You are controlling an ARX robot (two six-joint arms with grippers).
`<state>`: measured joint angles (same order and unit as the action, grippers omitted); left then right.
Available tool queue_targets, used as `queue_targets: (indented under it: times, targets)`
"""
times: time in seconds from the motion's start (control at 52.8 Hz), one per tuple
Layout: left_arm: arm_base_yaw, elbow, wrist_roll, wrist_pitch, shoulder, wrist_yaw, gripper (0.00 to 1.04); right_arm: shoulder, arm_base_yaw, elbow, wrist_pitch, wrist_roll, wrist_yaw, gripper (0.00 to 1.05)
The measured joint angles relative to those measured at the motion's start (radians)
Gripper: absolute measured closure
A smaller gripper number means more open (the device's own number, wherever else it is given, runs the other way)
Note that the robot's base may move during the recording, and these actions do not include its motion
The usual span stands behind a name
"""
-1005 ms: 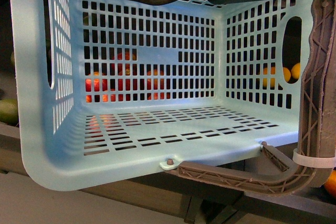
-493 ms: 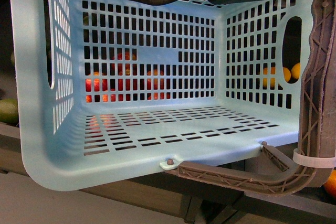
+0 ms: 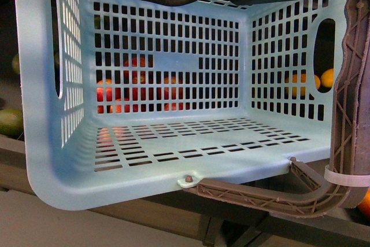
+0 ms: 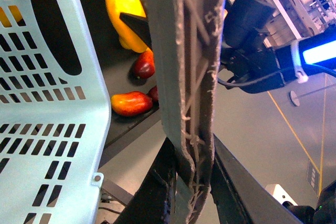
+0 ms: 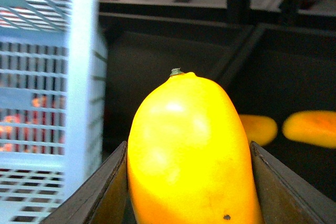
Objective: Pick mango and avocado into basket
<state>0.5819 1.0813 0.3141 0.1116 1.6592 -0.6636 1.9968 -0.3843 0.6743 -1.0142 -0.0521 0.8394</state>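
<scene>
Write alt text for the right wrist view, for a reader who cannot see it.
A yellow mango fills the view, held between the two dark fingers of the right gripper. Beside it stands the wall of a light teal basket; more yellow fruit lies blurred behind.

Tight grips: right gripper [image 5: 189, 153] on the mango [image 5: 186, 124], left gripper [image 4: 191, 148] on the handle [image 4: 189, 51] of the basket [image 4: 47, 129].

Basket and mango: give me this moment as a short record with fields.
basket: no fruit inside, front view
left gripper: shut on basket handle
right gripper: shut on mango
mango position: outside basket, beside its wall
avocado: maybe the green fruit outside basket's left wall
seen through walls: red fruit, orange-coloured fruit
</scene>
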Motion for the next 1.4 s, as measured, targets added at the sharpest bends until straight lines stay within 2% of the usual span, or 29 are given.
queue_targets:
  times: [0.36, 0.626, 0.739, 0.967, 1.175, 1.365, 1.403]
  targets:
    - [0.000, 0.000, 0.000, 0.000, 0.000, 0.001, 0.91, -0.275, 0.076, -0.135, -0.145, 0.220, 0.094, 0.45]
    - [0.000, 0.000, 0.000, 0.000, 0.000, 0.000, 0.91, -0.393, 0.108, -0.252, -0.173, 0.270, 0.190, 0.45]
    - [0.000, 0.000, 0.000, 0.000, 0.000, 0.000, 0.91, -0.436, 0.155, -0.314, -0.173, 0.260, 0.208, 0.45]
    - [0.000, 0.000, 0.000, 0.000, 0.000, 0.001, 0.91, -0.364, 0.261, -0.324, -0.221, 0.233, 0.087, 0.45]
    - [0.000, 0.000, 0.000, 0.000, 0.000, 0.002, 0.91, -0.249, 0.360, -0.233, -0.233, 0.243, -0.071, 0.46]
    - [0.000, 0.000, 0.000, 0.000, 0.000, 0.002, 0.91, -0.210, 0.427, -0.169, -0.200, 0.243, -0.122, 0.46]
    - [0.000, 0.000, 0.000, 0.000, 0.000, 0.004, 0.91, -0.206, 0.430, -0.164, -0.195, 0.241, -0.124, 0.42]
